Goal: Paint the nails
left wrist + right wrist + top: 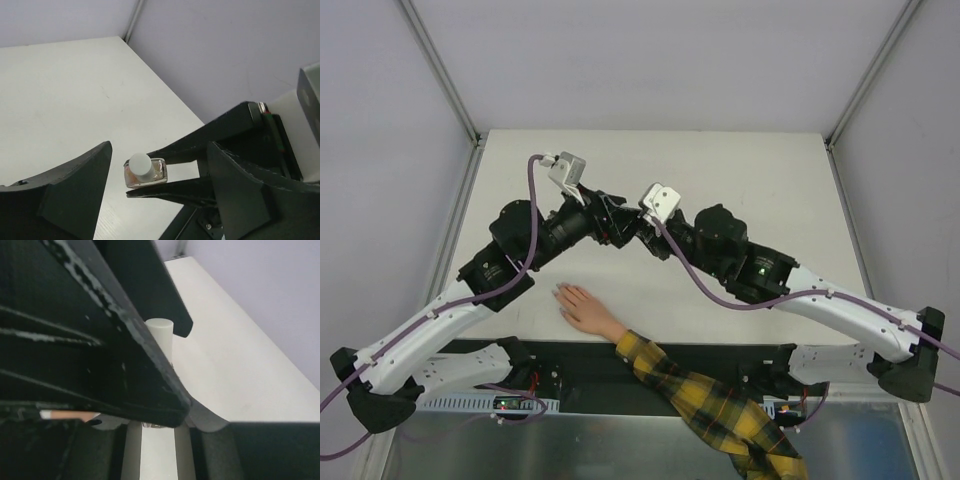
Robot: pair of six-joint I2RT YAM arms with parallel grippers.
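Note:
A small flesh-coloured mannequin hand [586,311] with a yellow plaid sleeve [710,400] lies palm down near the table's front edge. Its nails [560,292] are tiny pale tips pointing left. Above the table's middle the two grippers meet. My right gripper [638,229] is shut on a small glass nail polish bottle [156,172] with a white cap [139,163]. My left gripper [159,146] stands open, one finger on each side of the cap and apart from it. In the right wrist view the cap [161,337] sticks up behind the left gripper's dark finger [100,340].
The white table [760,180] is walled by grey panels on three sides. Both arms arch over the table's middle, behind the mannequin hand. A black rail [570,365] with the arm bases runs along the near edge.

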